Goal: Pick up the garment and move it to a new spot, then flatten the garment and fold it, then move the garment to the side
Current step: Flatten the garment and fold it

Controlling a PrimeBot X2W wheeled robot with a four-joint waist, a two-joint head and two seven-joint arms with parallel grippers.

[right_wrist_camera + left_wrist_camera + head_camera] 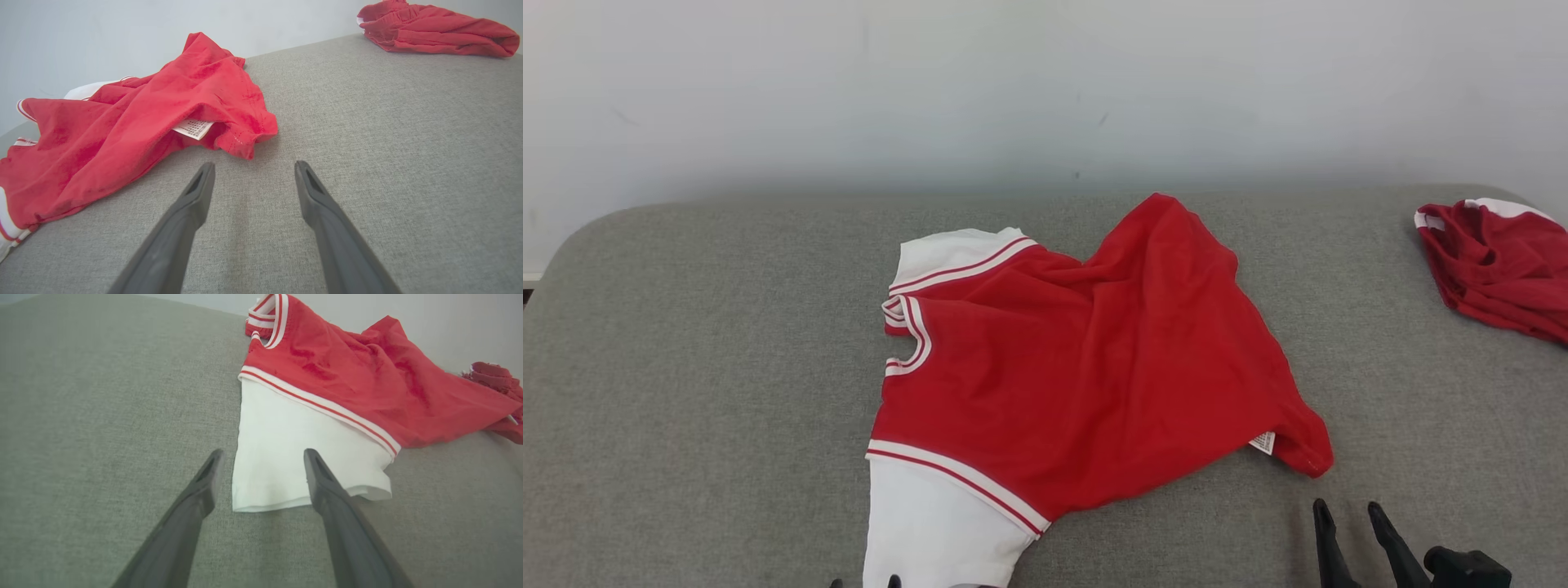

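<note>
The garment (1086,367) is a red shirt with white sleeves and red-striped trim, lying rumpled in the middle of the grey padded surface (686,367), collar to the left. Its near white sleeve (286,445) lies flat; the hem corner with a white label (192,128) is bunched. My left gripper (261,455) is open, its fingertips over the sleeve's near edge, nothing held. My right gripper (253,167) is open over bare grey fabric just short of the hem corner; in the head view the right gripper (1347,510) sits at the lower right.
A second red garment (1499,265) lies crumpled at the surface's far right edge, and also lies at the top right as the second garment (433,30) in the right wrist view. A pale wall (1045,90) runs behind the surface. Bare grey fabric stretches to the left.
</note>
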